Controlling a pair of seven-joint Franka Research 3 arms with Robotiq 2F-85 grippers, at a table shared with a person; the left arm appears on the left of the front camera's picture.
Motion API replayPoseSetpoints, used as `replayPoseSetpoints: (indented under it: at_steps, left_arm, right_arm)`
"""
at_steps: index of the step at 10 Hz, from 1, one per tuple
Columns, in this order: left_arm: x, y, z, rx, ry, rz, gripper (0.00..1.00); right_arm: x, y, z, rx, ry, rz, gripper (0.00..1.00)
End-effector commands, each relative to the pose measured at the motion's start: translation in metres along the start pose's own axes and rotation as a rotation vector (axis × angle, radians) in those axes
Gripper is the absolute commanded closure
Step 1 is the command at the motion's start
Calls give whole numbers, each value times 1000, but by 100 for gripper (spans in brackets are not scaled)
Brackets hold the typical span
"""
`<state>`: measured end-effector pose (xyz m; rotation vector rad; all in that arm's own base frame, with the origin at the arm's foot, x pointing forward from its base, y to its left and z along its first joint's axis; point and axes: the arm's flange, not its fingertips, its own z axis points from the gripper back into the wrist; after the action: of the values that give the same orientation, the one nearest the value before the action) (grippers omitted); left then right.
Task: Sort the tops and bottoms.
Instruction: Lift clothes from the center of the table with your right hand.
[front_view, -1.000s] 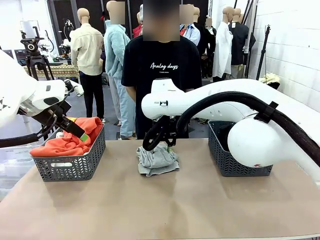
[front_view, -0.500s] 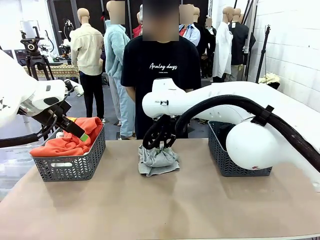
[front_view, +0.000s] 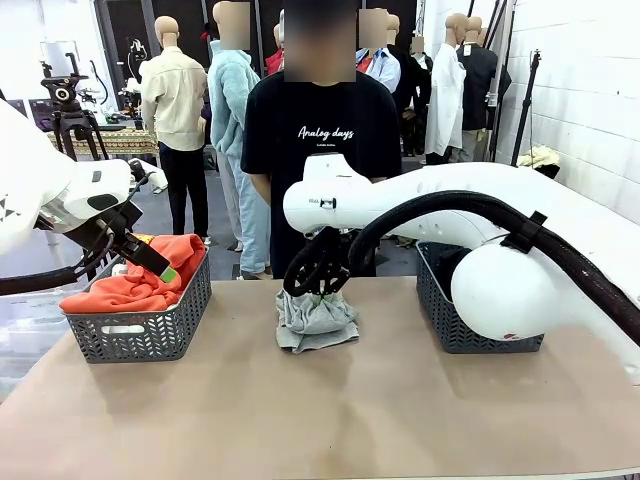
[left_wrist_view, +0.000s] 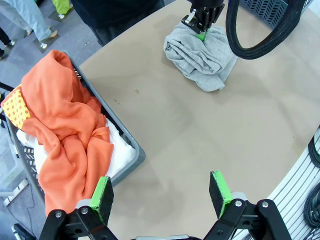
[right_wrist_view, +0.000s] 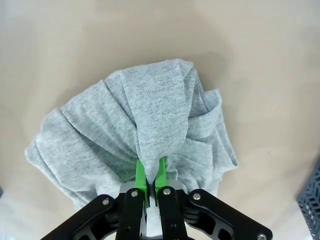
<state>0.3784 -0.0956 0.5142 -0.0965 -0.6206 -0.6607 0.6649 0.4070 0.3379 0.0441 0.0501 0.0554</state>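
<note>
Seen from the front, the right gripper (front_view: 318, 290) sits on top of the grey garment (front_view: 315, 321) mid-table, but its fingertips are buried in cloth, so the grip can't be read here. Left gripper (front_view: 150, 262) is over the left basket (front_view: 140, 330), in front of the orange garment (front_view: 140, 283); jaw gap unclear. Right basket (front_view: 470, 310) is mostly blocked by the right arm, contents not visible. Left wrist view: left gripper (left_wrist_view: 162, 192) jaws wide apart, nothing between them, over bare table beside the basket (left_wrist_view: 131, 155); orange garment (left_wrist_view: 65, 135) covers most of a white garment (left_wrist_view: 117, 150), print not visible. Right wrist view: right gripper (right_wrist_view: 150, 175) pads pinched tight on a raised fold of the grey garment (right_wrist_view: 150, 125), rest lying on the table (right_wrist_view: 260, 75).
</note>
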Motion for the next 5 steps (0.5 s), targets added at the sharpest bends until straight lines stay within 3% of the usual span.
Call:
replayPoseSetpoints:
  at_steps: [1, 4, 5]
  left_arm:
    - [-1, -2, 0, -2, 3, 13, 0]
    - [-1, -2, 0, -2, 3, 13, 0]
    - [-1, -2, 0, -2, 3, 13, 0]
  right_arm:
    - [10, 4, 5, -21, 9, -12, 100]
    - [0, 0, 0, -1, 1, -1, 100]
    - [-8, -1, 25, 0, -92, -22, 100]
